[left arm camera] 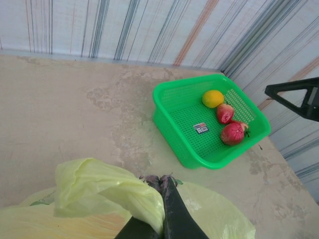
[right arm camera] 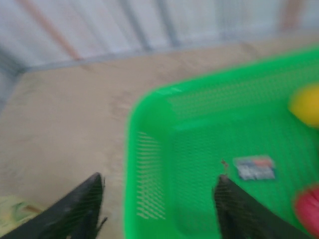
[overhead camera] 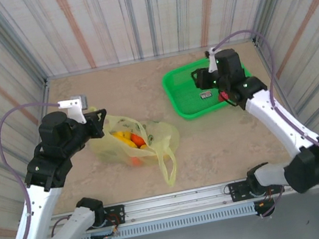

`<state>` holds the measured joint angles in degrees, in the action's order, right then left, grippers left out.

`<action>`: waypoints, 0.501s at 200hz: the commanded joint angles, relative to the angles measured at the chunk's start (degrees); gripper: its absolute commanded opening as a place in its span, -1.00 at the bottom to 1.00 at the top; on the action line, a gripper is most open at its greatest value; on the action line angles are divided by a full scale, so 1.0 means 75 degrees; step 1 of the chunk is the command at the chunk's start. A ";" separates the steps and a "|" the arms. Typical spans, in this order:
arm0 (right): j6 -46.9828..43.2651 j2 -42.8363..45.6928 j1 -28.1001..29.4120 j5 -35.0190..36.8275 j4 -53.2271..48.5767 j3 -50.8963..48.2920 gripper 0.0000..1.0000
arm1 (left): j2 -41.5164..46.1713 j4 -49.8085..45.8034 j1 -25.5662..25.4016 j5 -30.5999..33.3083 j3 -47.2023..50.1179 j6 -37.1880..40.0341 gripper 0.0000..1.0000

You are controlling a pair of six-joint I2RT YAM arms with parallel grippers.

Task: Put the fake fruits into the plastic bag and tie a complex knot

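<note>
Pinching the crinkly, translucent yellow-green plastic bag at its rim: left pincer, clamped on the film. Glossy yellow and orange fruits lie inside it on the mottled beige desk. Rightward, a rigid green mesh basket holds a round lemon and two red fruits. Right pincer over the basket, jaws apart, empty.

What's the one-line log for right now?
left gripper: shut on plastic bag | right gripper: open above green basket | lemon in basket

Bare table between plastic bag and green basket: open passage. Striped walls hem three sides.
</note>
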<state>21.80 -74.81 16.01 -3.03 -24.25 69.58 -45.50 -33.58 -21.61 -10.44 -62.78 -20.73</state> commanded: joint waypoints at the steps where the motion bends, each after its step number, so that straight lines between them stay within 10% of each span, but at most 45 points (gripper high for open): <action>1: 0.0917 -0.0754 -0.0593 0.0824 -0.2241 0.0595 0.45 | 0.0116 0.0249 -0.0118 -0.0119 0.0139 0.0162 -1.00; 100: -0.0169 -0.4429 -0.1494 0.1795 -0.5105 0.3601 0.83 | 0.0391 0.0482 -0.0201 -0.0179 0.0438 0.0262 -1.00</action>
<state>23.22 -105.45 5.45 9.06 -54.52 93.01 -43.92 -32.58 -22.63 -10.90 -60.14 -20.14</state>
